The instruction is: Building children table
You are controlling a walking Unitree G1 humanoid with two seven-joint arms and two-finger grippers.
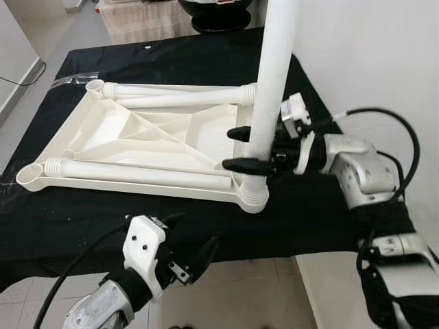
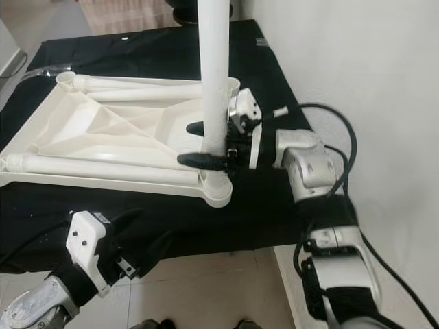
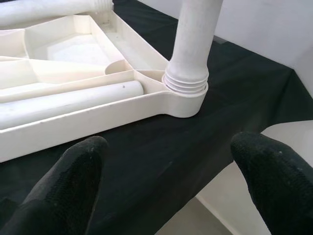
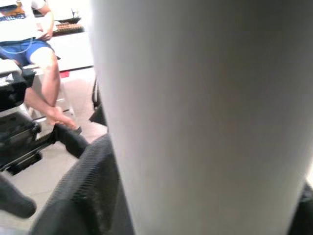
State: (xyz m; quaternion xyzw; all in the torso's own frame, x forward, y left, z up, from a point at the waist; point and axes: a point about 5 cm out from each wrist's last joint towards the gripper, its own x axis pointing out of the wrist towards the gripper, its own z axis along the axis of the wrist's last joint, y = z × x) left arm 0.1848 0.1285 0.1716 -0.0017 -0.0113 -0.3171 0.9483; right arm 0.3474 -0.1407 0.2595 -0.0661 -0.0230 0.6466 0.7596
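The right gripper [image 1: 245, 147] clamps the upright leg [image 1: 273, 82] seated in the corner socket of the tabletop [image 1: 130, 140] lying upside down on the black worktop [image 1: 322, 205], while the left gripper [image 3: 166, 176] hovers with fingers apart near that corner

the upright table leg [image 1: 273, 82] runs off the top edge, so its upper end is cut off. up close in the right wrist view it's just a blurry white mass. a seated person [image 4: 34, 44] is cropped at the frame's edge.
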